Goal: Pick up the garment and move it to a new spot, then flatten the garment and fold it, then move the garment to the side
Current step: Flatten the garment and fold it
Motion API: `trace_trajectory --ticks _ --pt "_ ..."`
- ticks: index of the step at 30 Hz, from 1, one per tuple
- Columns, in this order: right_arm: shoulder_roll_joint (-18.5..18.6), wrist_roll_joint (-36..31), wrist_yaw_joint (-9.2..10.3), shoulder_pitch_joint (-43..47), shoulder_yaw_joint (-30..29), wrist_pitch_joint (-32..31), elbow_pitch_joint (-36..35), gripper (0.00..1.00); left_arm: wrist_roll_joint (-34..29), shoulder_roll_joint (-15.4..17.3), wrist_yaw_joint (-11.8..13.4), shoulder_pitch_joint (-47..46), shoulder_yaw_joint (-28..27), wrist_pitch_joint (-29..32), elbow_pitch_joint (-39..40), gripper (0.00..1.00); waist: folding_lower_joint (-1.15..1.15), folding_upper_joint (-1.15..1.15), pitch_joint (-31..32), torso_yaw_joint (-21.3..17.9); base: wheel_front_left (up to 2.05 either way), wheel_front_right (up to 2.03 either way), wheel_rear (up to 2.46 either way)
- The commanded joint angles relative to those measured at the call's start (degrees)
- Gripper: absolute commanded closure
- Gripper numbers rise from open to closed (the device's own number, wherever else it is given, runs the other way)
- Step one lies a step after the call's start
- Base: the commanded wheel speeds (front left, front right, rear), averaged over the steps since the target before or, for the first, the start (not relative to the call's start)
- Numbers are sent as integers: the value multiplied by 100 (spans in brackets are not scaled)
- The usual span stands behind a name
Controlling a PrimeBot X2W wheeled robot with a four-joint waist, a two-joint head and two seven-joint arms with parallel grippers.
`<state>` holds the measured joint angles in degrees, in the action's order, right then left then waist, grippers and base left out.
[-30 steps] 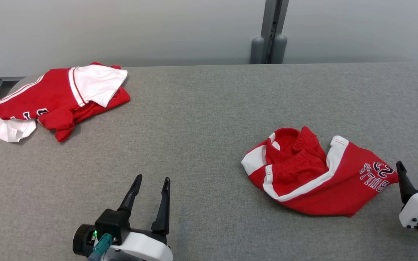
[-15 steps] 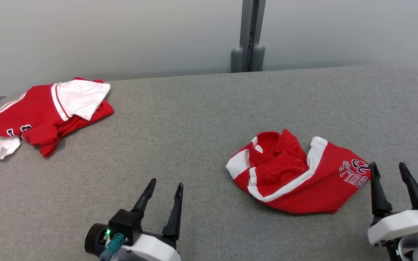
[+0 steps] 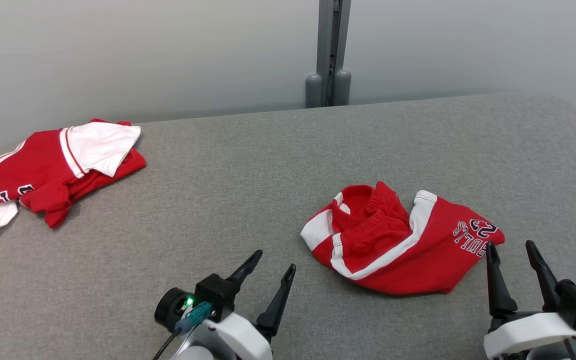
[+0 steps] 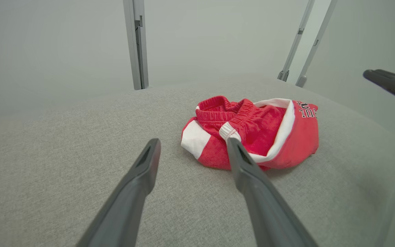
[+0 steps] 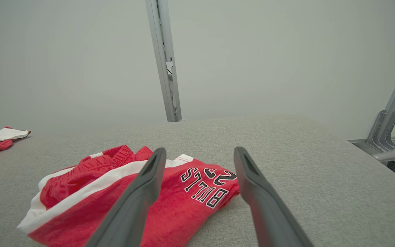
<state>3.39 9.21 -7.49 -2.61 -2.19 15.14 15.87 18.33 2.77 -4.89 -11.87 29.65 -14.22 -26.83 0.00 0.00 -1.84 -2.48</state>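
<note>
While both arms hang low over the grey padded table [image 3: 248, 165], neither holds anything. At the far left a red-and-white top [image 3: 53, 170] lies crumpled near the table's back edge, well apart from everything else. Next comes the left gripper [image 3: 275, 260], at the lower middle of the head view. Its wrist is turned so the two dark fingers lean up and to the right, toward the garment [image 3: 398, 250]. The fingers are spread, with only grey cloth between them, and their tips stop short of the garment's white-banded edge. The garment is a pair of red shorts with white stripes and "BULLS 23" lettering. It lies bunched on the table right of centre, the gathered waistband toward the back and the lettered leg toward the right. At the far right the right gripper [image 3: 510, 245] points almost straight up the head view. Its fingers are parted and empty, and the left tip is just beside the lettered corner.
</note>
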Motion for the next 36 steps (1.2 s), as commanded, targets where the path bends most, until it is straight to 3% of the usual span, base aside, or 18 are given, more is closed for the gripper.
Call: trace_trajectory --ticks 1,10,31,33,36 --pt "11 -32 -1 0 5 2 -39 0 55 21 -59 -213 100 41 -76 0 0 0 -11 -50 0 0 0" --pt "-7 1 -1 -200 248 2 -113 0 460 28 -239 -1320 1209 409 -737 0 0 0 -217 -509 0 0 0" --pt "-28 78 -1 -472 454 2 -137 0 1415 26 -251 -2781 2310 1121 -2460 0 0 0 -717 -1288 0 0 0" --pt "-32 55 -1 -448 400 2 -160 0 1535 45 -251 -2855 2394 1113 -2482 55 0 0 -735 -1287 0 0 0" --pt "-35 9 -1 -379 312 2 -189 0 1661 100 -251 -2919 2425 927 -2475 100 0 0 -732 -1239 0 0 0"
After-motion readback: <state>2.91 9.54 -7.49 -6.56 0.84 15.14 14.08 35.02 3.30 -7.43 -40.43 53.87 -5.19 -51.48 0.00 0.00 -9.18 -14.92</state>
